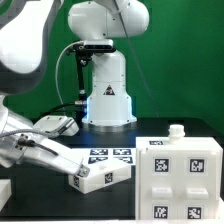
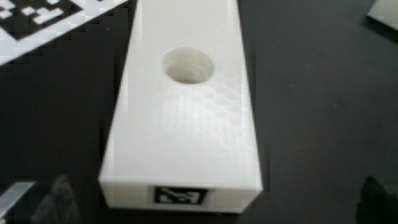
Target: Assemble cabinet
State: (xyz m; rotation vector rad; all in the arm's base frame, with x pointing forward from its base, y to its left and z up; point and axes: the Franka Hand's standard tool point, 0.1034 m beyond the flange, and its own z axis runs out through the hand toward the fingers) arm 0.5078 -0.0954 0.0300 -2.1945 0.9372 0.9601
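Two white plastic parts of the cabinet are laid on the black table (image 1: 45, 205). One is a long narrow block (image 2: 182, 110), pierced by one round hole (image 2: 187, 65) and tagged on its end. The other is a large box (image 1: 185, 185) at the exterior view's right, covered with several tags and topped by one small knob (image 1: 177, 130). The marker board (image 1: 112, 156) is seen just behind the block. The hand (image 2: 214, 203) is released, with one dark finger (image 2: 45, 200) set clear of the block on each side.
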